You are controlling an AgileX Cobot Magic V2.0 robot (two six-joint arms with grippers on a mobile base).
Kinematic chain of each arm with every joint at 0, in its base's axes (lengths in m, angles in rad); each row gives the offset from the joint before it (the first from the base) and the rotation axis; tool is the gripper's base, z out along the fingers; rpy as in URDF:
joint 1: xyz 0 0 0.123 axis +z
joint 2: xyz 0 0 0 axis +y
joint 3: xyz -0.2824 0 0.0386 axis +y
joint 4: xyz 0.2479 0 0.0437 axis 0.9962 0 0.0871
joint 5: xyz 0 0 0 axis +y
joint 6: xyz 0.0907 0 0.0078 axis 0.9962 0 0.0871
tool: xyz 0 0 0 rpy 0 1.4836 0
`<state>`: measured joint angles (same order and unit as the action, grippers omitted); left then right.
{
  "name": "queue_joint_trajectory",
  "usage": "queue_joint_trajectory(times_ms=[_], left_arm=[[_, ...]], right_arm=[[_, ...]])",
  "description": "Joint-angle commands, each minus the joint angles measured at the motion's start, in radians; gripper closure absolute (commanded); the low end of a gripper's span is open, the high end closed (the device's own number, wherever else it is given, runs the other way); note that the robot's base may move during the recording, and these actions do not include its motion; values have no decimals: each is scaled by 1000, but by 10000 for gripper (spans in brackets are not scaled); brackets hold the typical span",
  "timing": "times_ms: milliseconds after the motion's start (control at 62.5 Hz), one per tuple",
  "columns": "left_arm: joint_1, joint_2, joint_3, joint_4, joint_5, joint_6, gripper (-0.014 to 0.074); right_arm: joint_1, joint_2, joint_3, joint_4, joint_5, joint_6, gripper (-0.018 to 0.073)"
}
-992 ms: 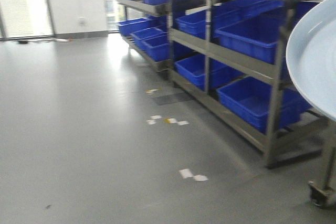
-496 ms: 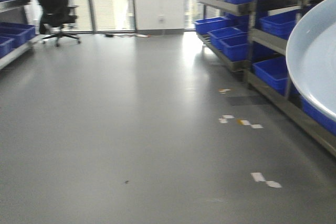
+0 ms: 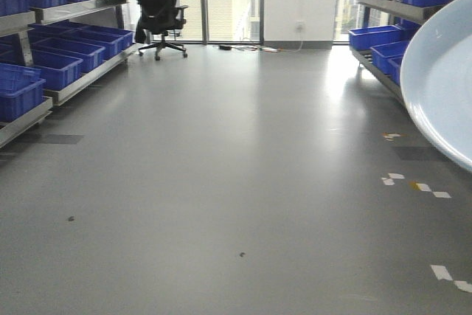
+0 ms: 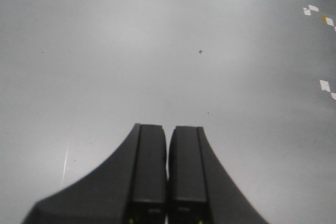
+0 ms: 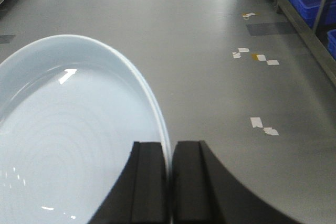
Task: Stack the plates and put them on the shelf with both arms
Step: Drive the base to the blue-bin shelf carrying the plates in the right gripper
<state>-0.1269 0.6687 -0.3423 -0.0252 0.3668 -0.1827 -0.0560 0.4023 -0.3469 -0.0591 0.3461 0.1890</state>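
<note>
A pale bluish-white plate [image 5: 68, 140] is held by its rim in my right gripper [image 5: 169, 148], which is shut on it above the grey floor. The same plate shows at the right edge of the front view [image 3: 442, 79], tilted. Whether it is one plate or a stack of two I cannot tell. My left gripper [image 4: 168, 132] is shut and empty, with only the floor below it. Neither gripper shows in the front view.
Metal shelves with blue bins stand along the left [image 3: 51, 64] and the far right [image 3: 383, 35]. A black office chair [image 3: 158, 9] stands by the far windows. White tape bits [image 3: 417, 186] lie on the floor at the right.
The front view has swung left: the blue-bin shelf slid off to the right, the chair and the left shelf came into view. The plate stays at the right edge.
</note>
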Motion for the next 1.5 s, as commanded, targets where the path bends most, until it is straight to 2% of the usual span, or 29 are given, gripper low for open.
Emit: queue_joint_trajectory(times_ms=[0,1488], left_arm=[[0,-4,-30,-6,-72,-4,500],[0,-4,-30,-6,-72,-4,500]], right_arm=[[-5,4,-31,-6,-110,-4,536],[-5,4,-31,-6,-110,-4,536]])
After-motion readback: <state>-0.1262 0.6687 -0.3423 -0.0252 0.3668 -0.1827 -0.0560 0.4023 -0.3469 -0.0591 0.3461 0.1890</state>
